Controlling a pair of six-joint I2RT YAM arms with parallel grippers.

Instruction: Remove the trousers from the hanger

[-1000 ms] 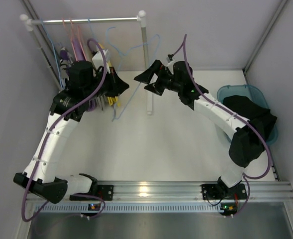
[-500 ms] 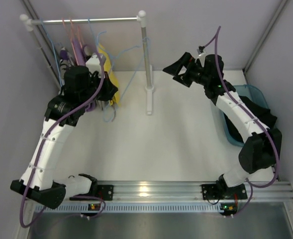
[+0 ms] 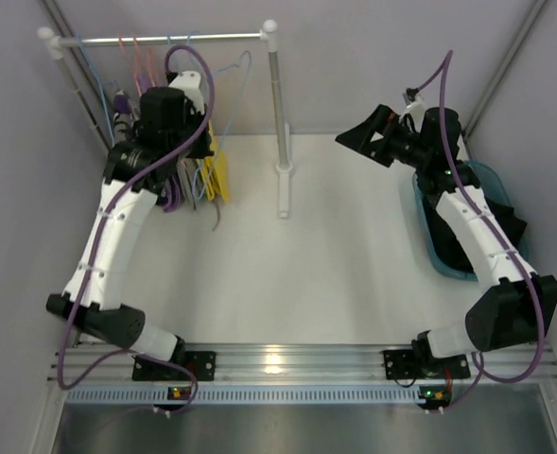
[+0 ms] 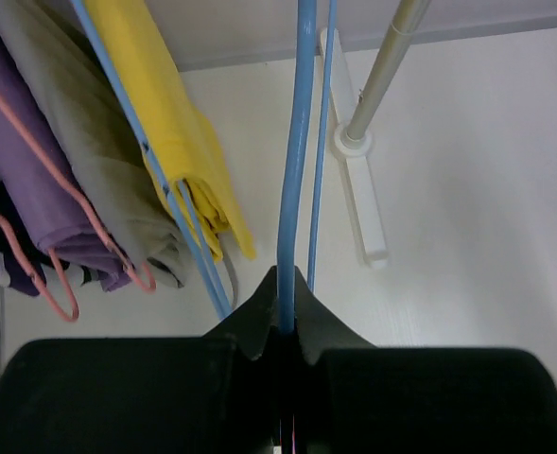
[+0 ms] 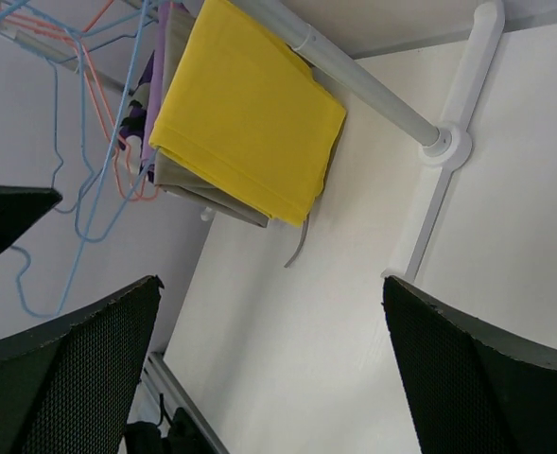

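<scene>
the light-blue wire hanger [image 4: 292, 189] is bare, two thin strands running straight up and away from the left gripper [image 4: 286, 322], whose jaws are clamped on the wire beside the yellow garment [image 4: 179, 142] on the clothes rack [image 3: 165, 40]. the trousers [image 3: 508, 225] lie as a crumpled black heap, with no clear long axis, in the teal basket [image 3: 491, 173] at the counter's right edge. the right gripper [image 5: 269, 284] hovers over the counter [image 3: 335, 255] with its jaws wide apart, holding nothing.
</scene>
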